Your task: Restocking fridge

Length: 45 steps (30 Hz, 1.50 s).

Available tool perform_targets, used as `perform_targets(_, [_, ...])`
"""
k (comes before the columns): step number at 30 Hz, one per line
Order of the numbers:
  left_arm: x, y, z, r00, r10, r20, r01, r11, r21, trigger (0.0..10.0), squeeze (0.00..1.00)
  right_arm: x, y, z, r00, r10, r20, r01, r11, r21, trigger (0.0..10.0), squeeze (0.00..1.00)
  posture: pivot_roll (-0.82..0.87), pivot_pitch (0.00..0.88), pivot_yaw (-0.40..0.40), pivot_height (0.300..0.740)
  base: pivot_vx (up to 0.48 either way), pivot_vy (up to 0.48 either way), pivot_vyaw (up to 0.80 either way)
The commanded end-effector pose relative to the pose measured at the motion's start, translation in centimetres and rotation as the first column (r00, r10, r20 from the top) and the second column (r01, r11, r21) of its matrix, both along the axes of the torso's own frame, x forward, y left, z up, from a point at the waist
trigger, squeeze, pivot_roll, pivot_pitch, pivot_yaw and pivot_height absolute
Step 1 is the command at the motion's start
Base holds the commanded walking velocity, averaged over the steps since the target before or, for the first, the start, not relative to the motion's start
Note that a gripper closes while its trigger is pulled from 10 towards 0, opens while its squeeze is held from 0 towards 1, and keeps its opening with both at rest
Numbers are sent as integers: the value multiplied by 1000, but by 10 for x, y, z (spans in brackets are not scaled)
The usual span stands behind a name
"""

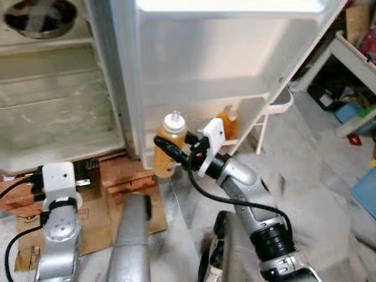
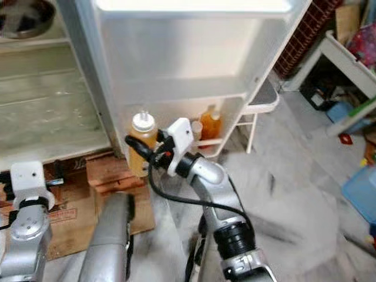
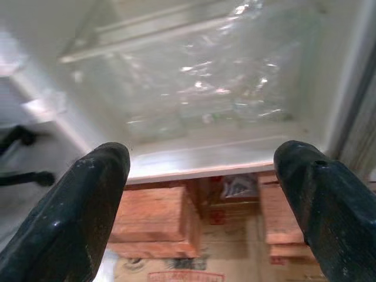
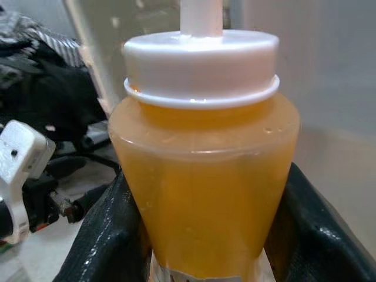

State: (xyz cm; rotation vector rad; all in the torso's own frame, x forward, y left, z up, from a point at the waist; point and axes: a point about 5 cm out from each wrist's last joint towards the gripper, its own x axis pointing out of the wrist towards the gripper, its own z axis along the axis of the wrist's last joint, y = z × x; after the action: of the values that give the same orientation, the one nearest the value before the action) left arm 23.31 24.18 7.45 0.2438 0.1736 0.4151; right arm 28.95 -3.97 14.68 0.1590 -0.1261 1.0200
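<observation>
1. An orange bottle (image 1: pixel 169 144) with a white cap is held upright by the right gripper (image 1: pixel 166 150), its fingers clamped on the body below the shoulder, just in front of the lowest shelf of the fridge door (image 1: pixel 200 70).
2. A second orange bottle (image 1: pixel 228 122) is seen standing on that shelf; a knock from the wrist mount could tip it.
3. The grip sits on a tapering wall, so slippage is judged possible; label contact is possibly partial, the view being cropped.
4. The left gripper (image 3: pixel 200 194) is held low before the fridge interior (image 3: pixel 194 88), fingers apart, nothing between them.
</observation>
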Motion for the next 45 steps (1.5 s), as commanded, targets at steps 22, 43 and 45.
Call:
perform_targets(22, [0, -4, -2, 1000, -1, -7, 1, 1000, 16, 10000, 0, 7, -9, 1, 988, -110, 106, 117, 991, -66, 10000, 0, 112, 193, -91, 481, 0, 0, 0])
perform_targets(43, [-32, -4, 18, 998, -67, -3, 67, 997, 33, 10000, 0, 45, 9, 17, 894, -167, 417, 255, 953, -164, 10000, 0, 220, 393, -102, 481, 0, 0, 0])
perform_targets(45, [-41, -6, 23, 997, -78, -1, 78, 996, 41, 10000, 0, 56, 4, 26, 863, -230, 449, 324, 935, -143, 10000, 0, 242, 422, -104, 481, 0, 0, 0])
